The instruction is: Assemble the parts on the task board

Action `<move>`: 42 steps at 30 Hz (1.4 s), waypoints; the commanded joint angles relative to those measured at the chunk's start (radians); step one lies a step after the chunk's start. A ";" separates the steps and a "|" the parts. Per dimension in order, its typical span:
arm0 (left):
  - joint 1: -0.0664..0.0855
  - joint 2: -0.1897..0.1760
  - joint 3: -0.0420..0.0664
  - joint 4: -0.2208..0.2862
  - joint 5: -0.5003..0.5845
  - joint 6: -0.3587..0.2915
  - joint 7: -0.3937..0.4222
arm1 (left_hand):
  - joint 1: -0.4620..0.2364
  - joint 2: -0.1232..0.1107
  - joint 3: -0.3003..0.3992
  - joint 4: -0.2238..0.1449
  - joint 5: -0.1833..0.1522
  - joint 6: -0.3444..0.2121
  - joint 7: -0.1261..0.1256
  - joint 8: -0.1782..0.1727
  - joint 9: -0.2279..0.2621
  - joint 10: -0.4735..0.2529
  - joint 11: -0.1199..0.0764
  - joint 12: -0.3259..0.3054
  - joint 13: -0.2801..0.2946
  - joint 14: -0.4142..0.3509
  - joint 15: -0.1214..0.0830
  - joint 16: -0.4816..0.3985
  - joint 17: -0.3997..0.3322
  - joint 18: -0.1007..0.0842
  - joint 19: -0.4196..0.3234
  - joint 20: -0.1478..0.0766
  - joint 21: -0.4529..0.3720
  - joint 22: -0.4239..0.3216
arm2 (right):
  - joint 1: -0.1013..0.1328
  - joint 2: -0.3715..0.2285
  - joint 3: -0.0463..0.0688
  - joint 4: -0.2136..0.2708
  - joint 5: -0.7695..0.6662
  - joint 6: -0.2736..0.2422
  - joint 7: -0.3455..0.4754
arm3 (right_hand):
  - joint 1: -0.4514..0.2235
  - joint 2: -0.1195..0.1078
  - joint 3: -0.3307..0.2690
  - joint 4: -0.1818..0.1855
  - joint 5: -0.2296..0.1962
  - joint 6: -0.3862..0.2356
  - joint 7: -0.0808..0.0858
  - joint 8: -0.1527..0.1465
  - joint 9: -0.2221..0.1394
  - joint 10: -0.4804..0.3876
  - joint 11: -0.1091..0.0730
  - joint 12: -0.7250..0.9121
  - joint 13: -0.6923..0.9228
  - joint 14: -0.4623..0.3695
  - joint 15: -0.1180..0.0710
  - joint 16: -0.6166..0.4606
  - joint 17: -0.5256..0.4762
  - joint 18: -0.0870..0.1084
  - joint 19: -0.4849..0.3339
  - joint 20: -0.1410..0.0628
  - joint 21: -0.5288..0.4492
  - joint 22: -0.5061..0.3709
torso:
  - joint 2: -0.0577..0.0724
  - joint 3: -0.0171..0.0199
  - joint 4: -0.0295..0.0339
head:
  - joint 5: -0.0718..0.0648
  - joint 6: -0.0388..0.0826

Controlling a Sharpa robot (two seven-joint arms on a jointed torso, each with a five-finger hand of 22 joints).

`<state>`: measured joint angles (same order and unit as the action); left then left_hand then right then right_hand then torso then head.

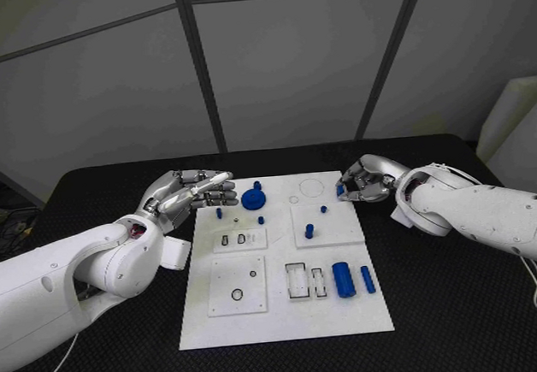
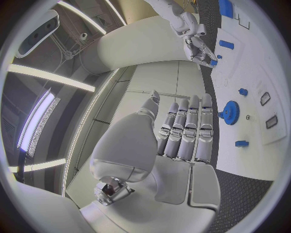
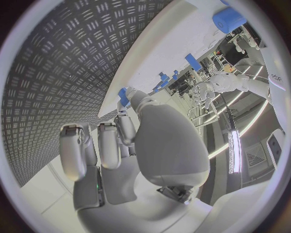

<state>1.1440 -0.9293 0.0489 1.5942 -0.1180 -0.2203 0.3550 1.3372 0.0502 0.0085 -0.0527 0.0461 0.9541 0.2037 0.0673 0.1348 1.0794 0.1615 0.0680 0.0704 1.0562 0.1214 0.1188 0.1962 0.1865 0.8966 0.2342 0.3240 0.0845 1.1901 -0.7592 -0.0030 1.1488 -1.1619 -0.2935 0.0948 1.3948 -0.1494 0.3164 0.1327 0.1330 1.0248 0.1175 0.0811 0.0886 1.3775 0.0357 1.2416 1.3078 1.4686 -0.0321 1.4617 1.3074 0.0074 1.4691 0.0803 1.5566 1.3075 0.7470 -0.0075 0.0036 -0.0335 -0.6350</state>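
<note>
Task board (image 1: 284,318) nearest; right hand (image 1: 365,179) pinches blue part (image 3: 123,96) (far corner); left hand (image 1: 193,194) empty, fingers straight.

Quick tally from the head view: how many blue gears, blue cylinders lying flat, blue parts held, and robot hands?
Blue gear: 1
Blue cylinders lying flat, larger cylinder and smaller cylinder: 2
Small blue part pinched by a robot hand: 1
Robot hands, left robot hand and right robot hand: 2
Total: 6
</note>
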 commanded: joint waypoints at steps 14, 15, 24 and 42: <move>0.001 -0.002 0.001 0.002 0.000 0.013 0.010 | -0.003 0.010 0.002 -0.007 0.005 -0.002 0.005 -0.001 0.001 -0.006 0.001 -0.003 0.000 0.000 0.007 -0.006 -0.001 -0.005 -0.007 -0.001 -0.004 -0.002 | 0.002 0.001 0.001 0.009 0.004 -0.041 -0.005 | 0.000 0.047 0.019 -0.008 0.004 0.091 -0.027 0.025 0.032 0.019 -0.024 0.023 0.025 0.064 -0.024 0.007 0.100 -0.007 0.102 -0.021 0.014 0.263 | 0.000 0.0001 0.0002 | 0.001 -0.004; 0.001 -0.002 0.001 0.003 0.000 0.013 0.010 | -0.003 0.010 0.002 -0.007 0.005 -0.002 0.005 -0.001 0.001 -0.006 0.001 -0.003 0.000 0.000 0.007 -0.006 -0.001 -0.005 -0.007 -0.001 -0.004 -0.002 | 0.002 0.000 0.001 0.012 0.007 -0.046 -0.005 | 0.002 0.051 0.022 -0.010 0.006 0.092 -0.028 0.025 0.033 0.019 -0.025 0.024 0.026 0.065 -0.025 0.007 0.101 -0.007 0.102 -0.022 0.014 0.263 | 0.000 0.0004 0.0003 | 0.001 -0.004; 0.001 -0.005 0.001 0.004 0.000 0.013 0.010 | -0.002 0.011 0.002 -0.008 0.005 -0.002 0.005 -0.001 0.001 -0.006 0.001 -0.004 0.000 0.001 0.007 -0.006 -0.001 -0.005 -0.007 -0.001 -0.004 -0.002 | 0.002 -0.019 0.002 0.059 0.035 -0.089 -0.015 | 0.017 0.071 0.037 -0.033 0.025 0.092 -0.028 0.017 0.042 0.018 -0.026 0.021 0.025 0.065 -0.028 0.008 0.103 -0.007 0.102 -0.027 0.014 0.263 | -0.002 -0.0005 0.0003 | 0.004 -0.002; 0.002 -0.013 0.001 0.007 0.000 0.009 0.008 | -0.001 0.011 0.002 -0.010 0.005 -0.003 0.005 -0.001 0.001 -0.006 0.001 -0.004 0.000 0.001 0.007 -0.007 0.000 -0.005 -0.007 -0.001 -0.005 -0.002 | 0.005 -0.023 0.045 0.347 -0.057 -0.102 -0.232 | 0.005 0.067 0.037 -0.049 0.053 0.086 -0.023 0.004 0.049 0.015 -0.022 0.014 0.022 0.064 -0.025 0.005 0.100 -0.007 0.101 -0.026 0.014 0.263 | -0.014 -0.0077 0.0069 | 0.017 -0.012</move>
<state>1.1446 -0.9425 0.0489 1.6002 -0.1180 -0.2187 0.3546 1.3371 0.0502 0.0111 -0.0553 0.0461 0.9541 0.2037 0.0673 0.1348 1.0794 0.1615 0.0680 0.0705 1.0562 0.1214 0.1157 0.1963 0.1866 0.8966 0.2342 0.3240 0.0830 1.1924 -0.7886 0.0410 1.4817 -1.1646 -0.3763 -0.0477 1.4104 -0.0784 0.3578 0.0849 0.1821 1.1083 0.0879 0.0829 0.1081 1.3954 0.0177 1.2614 1.3076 1.4686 -0.0539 1.4659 1.3079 0.0074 1.4654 0.0622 1.5677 1.3074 0.7374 -0.0126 0.0085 -0.0187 -0.6439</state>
